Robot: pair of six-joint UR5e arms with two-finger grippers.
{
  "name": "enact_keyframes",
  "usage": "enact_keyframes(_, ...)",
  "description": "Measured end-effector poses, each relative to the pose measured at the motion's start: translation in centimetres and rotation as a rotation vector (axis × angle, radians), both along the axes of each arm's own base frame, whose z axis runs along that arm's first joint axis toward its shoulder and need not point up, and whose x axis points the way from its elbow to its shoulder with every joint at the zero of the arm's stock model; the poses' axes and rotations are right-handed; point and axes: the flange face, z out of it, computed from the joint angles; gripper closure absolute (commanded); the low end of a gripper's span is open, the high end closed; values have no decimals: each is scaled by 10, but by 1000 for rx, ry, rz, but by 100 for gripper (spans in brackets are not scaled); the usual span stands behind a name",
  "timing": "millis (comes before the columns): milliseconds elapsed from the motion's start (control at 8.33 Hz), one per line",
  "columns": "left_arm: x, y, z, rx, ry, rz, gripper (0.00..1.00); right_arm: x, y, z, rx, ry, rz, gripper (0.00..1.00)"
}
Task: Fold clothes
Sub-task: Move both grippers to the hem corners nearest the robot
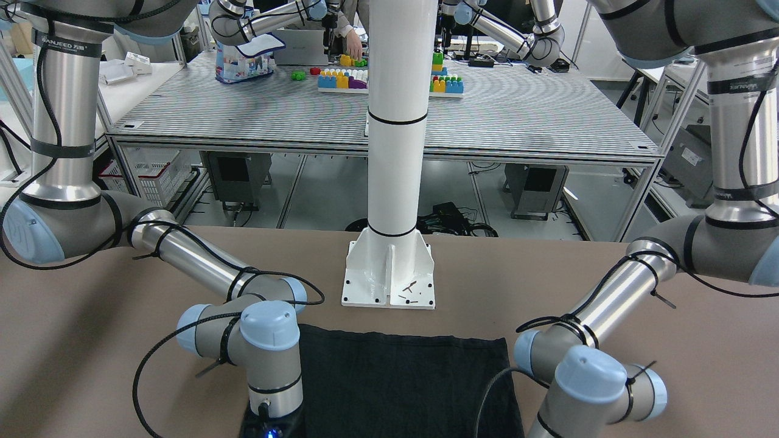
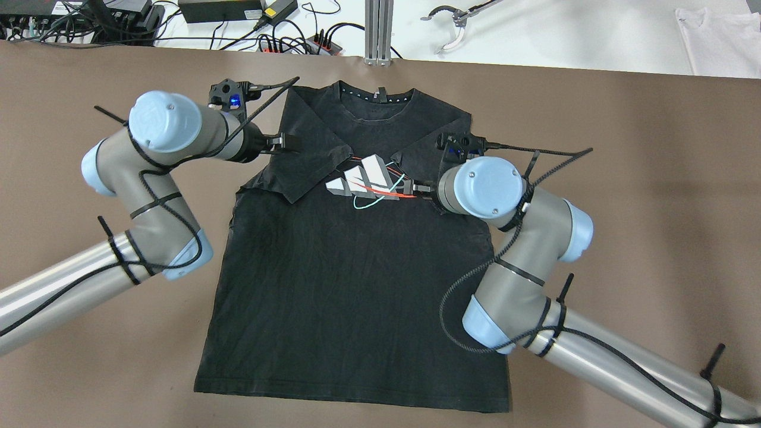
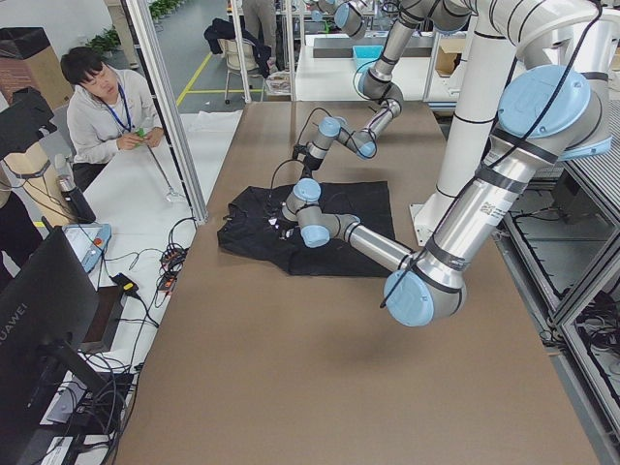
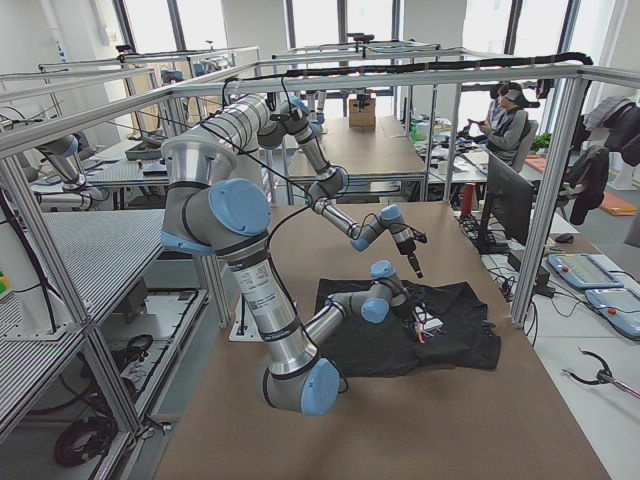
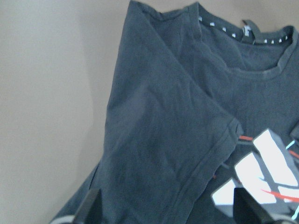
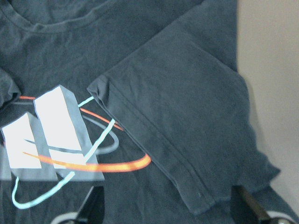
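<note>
The clothes are one black T-shirt (image 2: 357,285) with a white, red and teal chest logo (image 2: 365,181), lying flat on the brown table, collar at the far edge. Both sleeves are folded inward onto the chest. My left gripper (image 2: 284,141) hovers over the left folded sleeve (image 5: 163,130), open and empty; its fingertips (image 5: 91,210) show wide apart. My right gripper (image 2: 418,189) hovers over the right folded sleeve (image 6: 187,116) beside the logo, open and empty, with its fingertips (image 6: 245,205) apart. The shirt's hem shows in the front-facing view (image 1: 395,383).
The white pole's base plate (image 1: 389,274) stands on the table just behind the hem. Cables and power strips (image 2: 238,9), a grabber tool (image 2: 458,18) and a white cloth (image 2: 719,30) lie beyond the far edge. An operator (image 3: 107,107) sits there.
</note>
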Motion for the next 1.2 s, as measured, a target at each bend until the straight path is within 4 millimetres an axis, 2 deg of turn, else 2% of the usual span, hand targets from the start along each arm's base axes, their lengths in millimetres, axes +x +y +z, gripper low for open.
enact_keyframes(240, -4, 92, 27, -4, 27, -13, 0, 23, 77, 20, -49, -21, -28, 5)
enact_keyframes(480, -21, 172, 45, -39, 62, -18, 0, 51, 159, 42, -64, -23, -38, 5)
enact_keyframes(600, -29, 205, 56, -53, 58, -5, 0, 59, 192, 53, -62, -11, -46, 5)
enact_keyframes(841, -42, 267, 79, -90, 35, 44, 0, 61, 240, 70, -97, -7, -54, 5)
enact_keyframes(961, -42, 296, 86, -101, 22, 66, 0, 66, 263, 76, -102, 1, -73, 5)
enact_keyframes(1201, -29, 345, 95, -112, 4, 124, 0, 71, 302, 84, -103, 16, -107, 5)
